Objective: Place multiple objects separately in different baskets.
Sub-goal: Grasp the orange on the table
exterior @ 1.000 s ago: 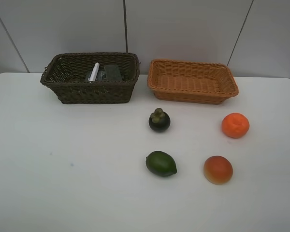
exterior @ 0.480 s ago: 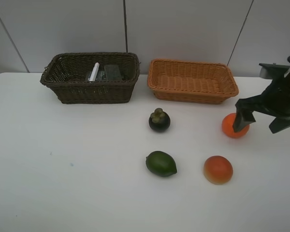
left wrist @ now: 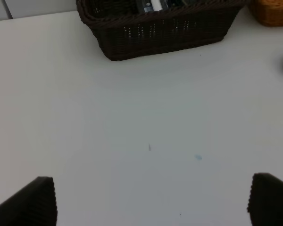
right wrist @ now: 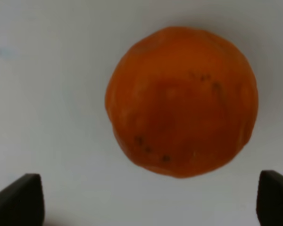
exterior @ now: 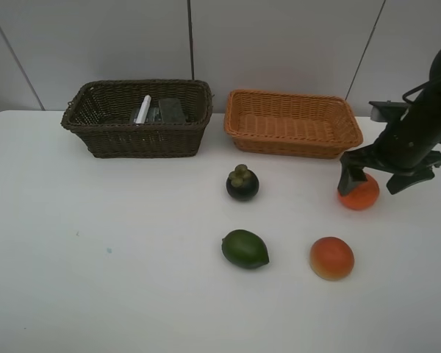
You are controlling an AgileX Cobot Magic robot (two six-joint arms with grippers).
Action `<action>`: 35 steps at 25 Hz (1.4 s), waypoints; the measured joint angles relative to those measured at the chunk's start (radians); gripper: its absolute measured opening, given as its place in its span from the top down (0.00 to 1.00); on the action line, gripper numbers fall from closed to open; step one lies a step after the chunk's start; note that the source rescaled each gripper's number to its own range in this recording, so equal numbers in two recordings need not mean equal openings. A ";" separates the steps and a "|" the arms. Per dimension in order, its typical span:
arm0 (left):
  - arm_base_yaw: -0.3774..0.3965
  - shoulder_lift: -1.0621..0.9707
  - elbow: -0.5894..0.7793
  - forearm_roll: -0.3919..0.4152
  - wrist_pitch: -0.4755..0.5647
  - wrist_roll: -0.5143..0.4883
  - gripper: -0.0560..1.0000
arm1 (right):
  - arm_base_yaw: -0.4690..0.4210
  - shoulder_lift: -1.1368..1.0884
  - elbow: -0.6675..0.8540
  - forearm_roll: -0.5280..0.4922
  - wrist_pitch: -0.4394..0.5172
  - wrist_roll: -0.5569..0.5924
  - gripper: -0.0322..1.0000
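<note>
The orange lies on the white table, near the right front corner of the light orange-tan basket. The right gripper hangs just over it with fingers spread wide, one on each side, gripping nothing. The red-orange fruit, green fruit and mangosteen lie apart on the table, and the left gripper is also wide open and empty above bare table near the dark brown basket.

Left pincer, right pincer: spread wide
</note>
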 joint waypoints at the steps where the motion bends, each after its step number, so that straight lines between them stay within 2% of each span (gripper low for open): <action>1: 0.000 0.000 0.000 0.000 0.000 0.000 0.00 | 0.000 0.012 0.000 0.000 -0.016 -0.003 0.00; 15: 0.000 0.000 0.000 0.000 0.000 0.000 0.00 | 0.000 0.154 0.000 -0.022 -0.211 -0.013 0.00; 19: 0.000 0.000 0.000 0.000 0.000 0.000 0.00 | 0.000 0.157 0.000 -0.022 -0.245 -0.013 0.00; 25: 0.000 0.000 0.000 0.000 0.000 0.000 0.00 | 0.000 0.173 -0.001 -0.022 -0.242 -0.014 0.01; 26: 0.000 0.000 0.000 0.000 0.000 0.000 0.00 | 0.000 0.180 -0.001 -0.026 -0.237 -0.014 0.04; 27: 0.000 0.000 0.000 0.000 0.000 0.000 0.00 | 0.000 0.183 -0.001 -0.028 -0.238 -0.014 0.11; 29: 0.000 0.000 0.000 0.000 0.000 0.000 0.00 | 0.000 0.183 -0.001 -0.031 -0.240 -0.014 0.38; 30: 0.000 0.000 0.000 0.000 0.000 0.000 0.00 | 0.000 0.183 -0.001 -0.031 -0.241 -0.014 0.57; 35: 0.000 0.000 0.000 0.000 0.000 0.000 0.00 | 0.000 0.181 -0.001 -0.041 -0.241 -0.014 0.56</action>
